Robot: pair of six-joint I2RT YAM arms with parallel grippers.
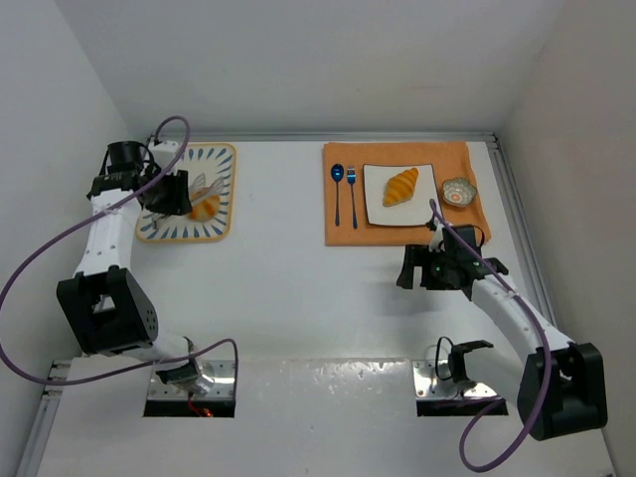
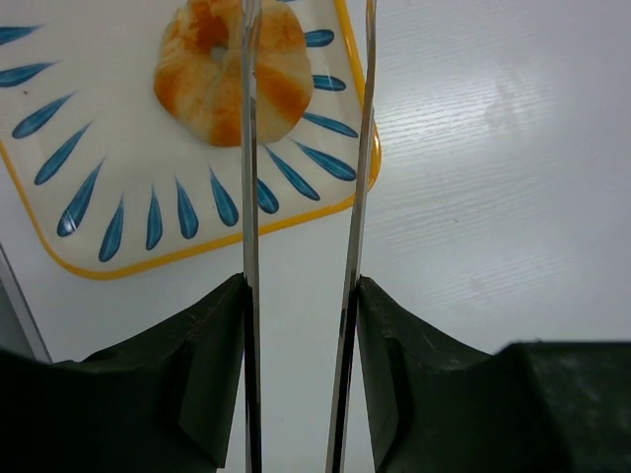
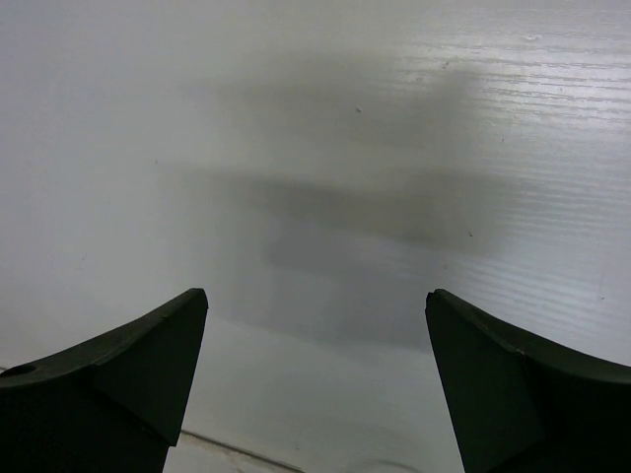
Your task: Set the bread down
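Counter (image 1: 298, 298): white. Patterned tray (image 2: 118, 246), beneath left pincer (image 2: 301, 148). Bun (image 2: 232, 69), just ahead, its blades half open, holding nothing (widen them before descending, centre over bun). Right pincer (image 3: 315, 374): open, empty; croissant (image 1: 401, 186) plated beyond it.

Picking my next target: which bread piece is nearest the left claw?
The round bun on the blue-petal tray, right by the left claw. The croissant lies far off on the white plate.

I work in a lab test cell: a plain white bench (image 1: 298, 288) boxed in by bare white walls (image 1: 298, 60).
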